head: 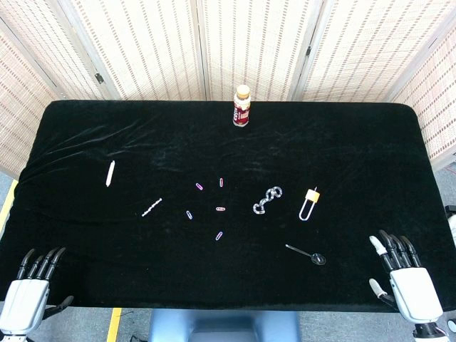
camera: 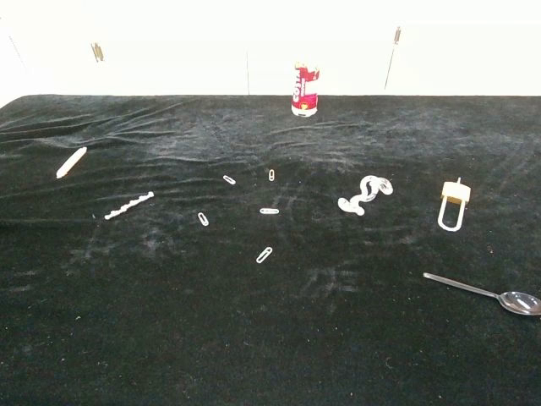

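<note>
My left hand (head: 28, 293) hovers at the front left corner of the black table (head: 142, 135), fingers apart and holding nothing. At the front right corner my right hand (head: 406, 281) is likewise spread and holds nothing; the closest thing to it is a silver spoon (head: 308, 254) (camera: 486, 293). The chest view shows neither hand. Several paperclips (head: 220, 209) (camera: 269, 211) lie scattered mid-table. A silver chain (head: 266, 201) (camera: 365, 194) and a padlock-like clasp (head: 310, 204) (camera: 453, 205) lie right of them. A drill bit (head: 151, 207) (camera: 128, 205) and a white stick (head: 110, 173) (camera: 71, 162) lie to the left.
A small red and white bottle (head: 243, 105) (camera: 305, 89) stands upright at the table's far edge, centre. Woven folding screens (head: 249, 43) close off the back. The black cloth is wrinkled at the far left.
</note>
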Robot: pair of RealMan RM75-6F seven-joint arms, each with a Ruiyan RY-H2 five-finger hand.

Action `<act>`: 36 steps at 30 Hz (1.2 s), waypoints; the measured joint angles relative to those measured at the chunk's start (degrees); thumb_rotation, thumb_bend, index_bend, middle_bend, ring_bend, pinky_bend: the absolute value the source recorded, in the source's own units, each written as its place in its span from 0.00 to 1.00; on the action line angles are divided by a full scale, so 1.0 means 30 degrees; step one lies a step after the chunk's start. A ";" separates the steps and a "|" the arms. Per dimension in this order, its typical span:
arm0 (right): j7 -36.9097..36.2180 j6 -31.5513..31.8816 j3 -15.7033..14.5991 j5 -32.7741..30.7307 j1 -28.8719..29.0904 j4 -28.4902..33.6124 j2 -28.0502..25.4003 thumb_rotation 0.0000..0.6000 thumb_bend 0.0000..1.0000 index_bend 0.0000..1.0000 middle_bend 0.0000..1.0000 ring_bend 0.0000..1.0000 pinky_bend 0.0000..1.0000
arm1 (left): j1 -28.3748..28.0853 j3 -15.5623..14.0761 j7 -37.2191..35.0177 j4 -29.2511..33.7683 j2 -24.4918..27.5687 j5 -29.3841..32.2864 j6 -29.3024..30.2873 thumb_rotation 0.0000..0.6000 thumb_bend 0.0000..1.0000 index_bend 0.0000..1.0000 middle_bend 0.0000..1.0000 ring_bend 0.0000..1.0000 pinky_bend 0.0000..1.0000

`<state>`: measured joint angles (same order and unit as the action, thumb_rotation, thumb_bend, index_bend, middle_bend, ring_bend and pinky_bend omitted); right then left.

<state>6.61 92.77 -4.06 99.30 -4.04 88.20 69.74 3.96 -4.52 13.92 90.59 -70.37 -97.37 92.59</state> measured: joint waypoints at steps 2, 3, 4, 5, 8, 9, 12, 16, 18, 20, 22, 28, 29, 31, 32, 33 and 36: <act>0.0006 0.0015 -0.0002 0.0001 -0.0010 0.0000 0.0005 1.00 0.29 0.00 0.00 0.00 0.00 | -0.0010 -0.0001 0.0002 0.0003 0.0003 0.0012 -0.0032 1.00 0.14 0.00 0.15 0.18 0.06; 0.0016 0.0015 0.0001 -0.0005 -0.0010 0.0000 0.0009 1.00 0.29 0.00 0.00 0.00 0.00 | -0.0017 0.0003 0.0010 0.0006 0.0007 0.0025 -0.0051 1.00 0.13 0.00 0.15 0.18 0.06; 0.0039 0.0004 0.0001 -0.0013 -0.0011 0.0003 0.0011 1.00 0.29 0.00 0.00 0.00 0.00 | -0.0027 0.0010 0.0027 0.0014 0.0012 0.0051 -0.0081 1.00 0.13 0.00 0.15 0.18 0.06; 0.0055 -0.0006 0.0000 -0.0019 -0.0011 0.0011 0.0012 1.00 0.29 0.00 0.00 0.00 0.00 | -0.0036 0.0021 0.0031 0.0021 0.0013 0.0082 -0.0105 1.00 0.14 0.00 0.15 0.18 0.06; 0.0119 0.0021 -0.0026 0.0024 -0.0033 0.0022 0.0042 1.00 0.29 0.00 0.00 0.00 0.00 | -0.0095 0.0042 -0.0002 0.0060 0.0029 0.0191 -0.0275 1.00 0.14 0.00 0.15 0.18 0.07; 0.0161 0.0044 -0.0040 0.0065 -0.0043 0.0017 0.0058 1.00 0.29 0.00 0.00 0.00 0.00 | -0.0138 0.0053 -0.0014 0.0068 0.0038 0.0200 -0.0331 1.00 0.14 0.00 0.15 0.18 0.07; 0.0351 0.0229 -0.0077 0.0196 -0.0129 -0.0029 0.0158 1.00 0.29 0.00 0.00 0.00 0.00 | -0.0323 0.0133 -0.0146 0.0017 0.0039 0.0059 -0.0392 1.00 0.14 0.00 0.18 0.21 0.14; 0.0299 0.0623 -0.0084 0.0415 -0.0242 -0.0145 0.0248 1.00 0.29 0.00 0.00 0.00 0.00 | -0.0900 0.0487 -0.1036 -0.0339 -0.0240 -0.0025 -0.0708 1.00 0.15 0.06 0.38 0.45 0.52; 0.0150 0.0808 -0.0035 0.0468 -0.0266 -0.0185 0.0241 1.00 0.29 0.00 0.00 0.00 0.00 | -0.1344 0.0918 -0.1511 -0.0464 -0.0592 0.0136 -0.0993 1.00 0.15 0.15 0.58 0.67 0.76; -0.0075 0.1087 0.0045 0.0518 -0.0302 -0.0200 0.0204 1.00 0.29 0.00 0.00 0.00 0.00 | -0.1882 0.1599 -0.2230 -0.0509 -0.1195 0.0541 -0.1326 1.00 0.18 0.29 0.78 0.87 0.93; -0.0418 0.1483 0.0150 0.0588 -0.0352 -0.0243 0.0154 1.00 0.29 0.00 0.00 0.00 0.00 | -0.2431 0.2328 -0.3010 -0.0378 -0.1760 0.1257 -0.1795 1.00 0.23 0.36 0.86 0.93 0.98; -0.1449 0.2364 0.0864 0.0050 -0.0513 -0.0497 0.0080 1.00 0.29 0.00 0.00 0.00 0.00 | -0.4526 0.4499 -0.2469 0.0312 -0.3186 0.4123 -0.4204 1.00 0.27 0.42 0.95 1.00 1.00; -0.1638 0.2368 0.0919 -0.0072 -0.0514 -0.0514 0.0049 1.00 0.29 0.00 0.00 0.00 0.00 | -0.4847 0.4751 -0.2197 0.0388 -0.3414 0.4602 -0.4629 1.00 0.28 0.42 0.95 1.00 1.00; -0.2240 0.2285 0.1055 -0.0389 -0.0471 -0.0547 -0.0084 1.00 0.29 0.00 0.00 0.00 0.00 | -0.5611 0.5332 -0.1648 0.0476 -0.3922 0.5808 -0.5638 1.00 0.29 0.41 0.95 1.00 1.00; -0.2559 0.2210 0.1130 -0.0558 -0.0433 -0.0562 -0.0161 1.00 0.29 0.00 0.00 0.00 0.00 | -0.5946 0.5600 -0.1386 0.0465 -0.4134 0.6358 -0.6054 1.00 0.30 0.41 0.95 1.00 1.00; -0.2904 0.2114 0.1216 -0.0755 -0.0386 -0.0579 -0.0247 1.00 0.29 0.00 0.00 0.00 0.00 | -0.6277 0.5885 -0.1139 0.0417 -0.4345 0.6931 -0.6441 1.00 0.31 0.40 0.95 1.00 1.00; -0.4122 0.1675 0.1536 -0.1543 -0.0205 -0.0628 -0.0599 1.00 0.29 0.00 0.00 0.00 0.00 | -0.7380 0.6832 -0.0417 0.0078 -0.5026 0.8996 -0.7703 1.00 0.34 0.42 0.96 1.00 1.00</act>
<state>-5.76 97.79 0.55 94.67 -4.66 86.32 67.94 -18.18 15.98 12.67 90.82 -85.45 -70.38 69.48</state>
